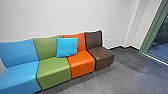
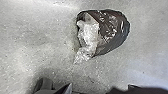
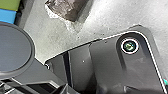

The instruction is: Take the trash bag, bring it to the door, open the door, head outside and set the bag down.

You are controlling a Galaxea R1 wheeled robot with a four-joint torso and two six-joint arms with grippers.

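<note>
While the head view takes in the lounge seating, the task's own object, a dark trash bag [image 2: 107, 32] with pale, see-through plastic bunched at one end, shows in both wrist views against the grey floor [image 1: 117, 81], where I'd say it is lying. Across the left and middle of the head view runs a row of armless lounge chairs: light blue [image 1: 18, 76], green [image 1: 53, 71], orange [image 1: 82, 63] and brown [image 1: 105, 56], with a bright blue cushion [image 1: 67, 47] leaning across the green and orange backs. Over at the right edge stands green-framed glass [image 1: 162, 41]; whether that's the door to be opened, I can't tell from where I stand. The job, as I judge it, is at the pick-up, with carrying and door both left to do. I can't make out whether the left gripper or the right gripper is spread or closed, so I won't swear to a hold. What the pick-up calls for is lining up on that loose, gathered plastic, getting a good bunch of it, and lifting gently, since a thin pinch could slip or tear.
</note>
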